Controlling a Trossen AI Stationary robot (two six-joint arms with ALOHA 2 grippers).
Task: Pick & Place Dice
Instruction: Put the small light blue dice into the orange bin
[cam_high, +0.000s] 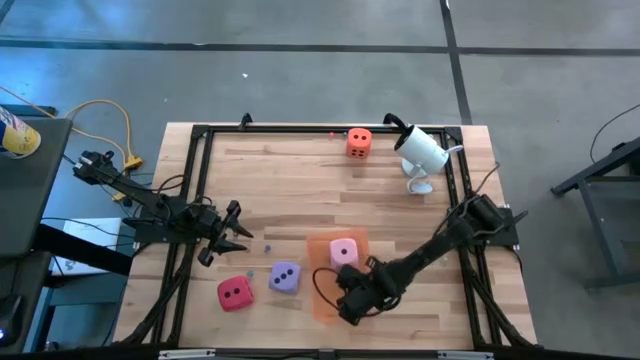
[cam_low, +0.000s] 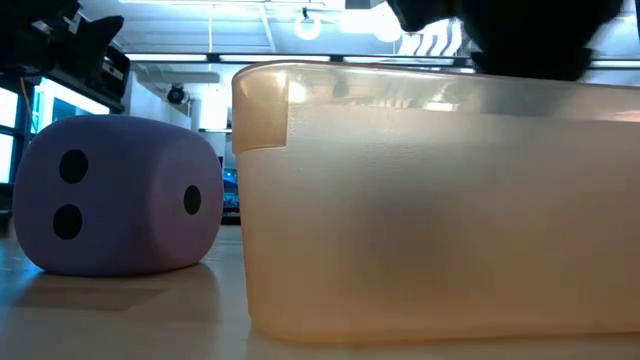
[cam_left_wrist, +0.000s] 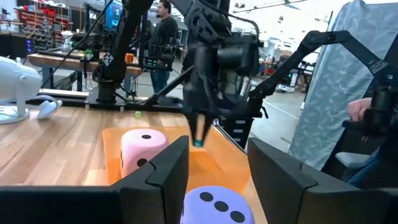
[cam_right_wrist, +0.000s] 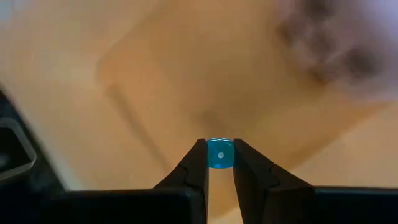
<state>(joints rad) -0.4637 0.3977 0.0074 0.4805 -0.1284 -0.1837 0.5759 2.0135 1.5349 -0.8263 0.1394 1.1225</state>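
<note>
Four soft dice show in the high view: the orange die (cam_high: 359, 142) at the far edge, the red die (cam_high: 235, 293) and the purple die (cam_high: 285, 277) on the near left wood, and the pink die (cam_high: 344, 251) resting inside a translucent orange tray (cam_high: 322, 300). My right gripper (cam_right_wrist: 219, 148) points down over that tray, shut on a tiny blue die (cam_right_wrist: 219, 155). My left gripper (cam_left_wrist: 217, 171) is open and level, left of the purple die (cam_left_wrist: 214, 204) and aimed toward it. My right gripper pinches the tiny blue die (cam_right_wrist: 219, 157) between its two fingertips (cam_right_wrist: 200, 155), on two opposite faces. The fingers come from above, pointing down. The left wrist view shows the die (cam_left_wrist: 198, 143) at the very tips, over the orange tray's floor.
A white camera (cam_high: 420, 150) stands at the far right corner just inside a black frame rail (cam_high: 300, 129) that runs around the tabletop. Tiny pieces (cam_high: 268, 236) lie on the wood near the left gripper. Bare wood lies in the table's middle. People stand in the room beyond.
</note>
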